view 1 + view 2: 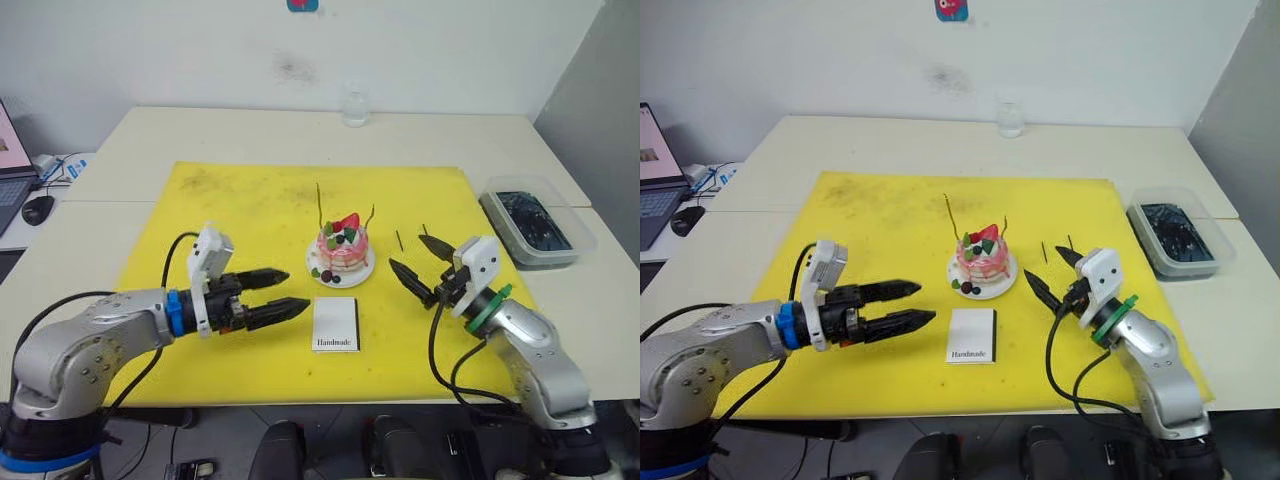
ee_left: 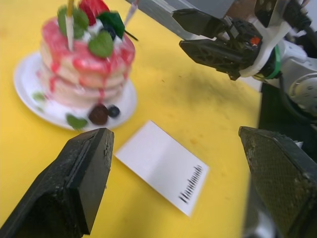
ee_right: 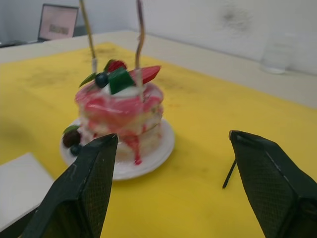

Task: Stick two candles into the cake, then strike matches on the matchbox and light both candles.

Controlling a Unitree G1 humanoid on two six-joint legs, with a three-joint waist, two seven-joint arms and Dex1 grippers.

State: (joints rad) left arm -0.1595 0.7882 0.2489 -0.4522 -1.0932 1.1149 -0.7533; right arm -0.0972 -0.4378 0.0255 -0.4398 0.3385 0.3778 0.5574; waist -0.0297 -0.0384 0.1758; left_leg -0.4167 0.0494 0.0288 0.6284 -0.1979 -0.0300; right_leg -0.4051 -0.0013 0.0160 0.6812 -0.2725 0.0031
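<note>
Waiting on matches: both candles (image 1: 320, 206) stand in the cake (image 1: 343, 250); striking and lighting remain.
Nearest, matchbox (image 1: 335, 324) lies between left gripper (image 1: 285, 294) and right gripper (image 1: 424, 264), jaws apart, empty. Beyond, head views show two matches (image 1: 399, 240) on the mat (image 1: 240, 200); right wrist catches one.

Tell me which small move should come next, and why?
Probably the right gripper should move towards the matchbox. Both candles already stand in the cake, the matchbox lies on the yellow mat between the open grippers, and nothing is held.
</note>
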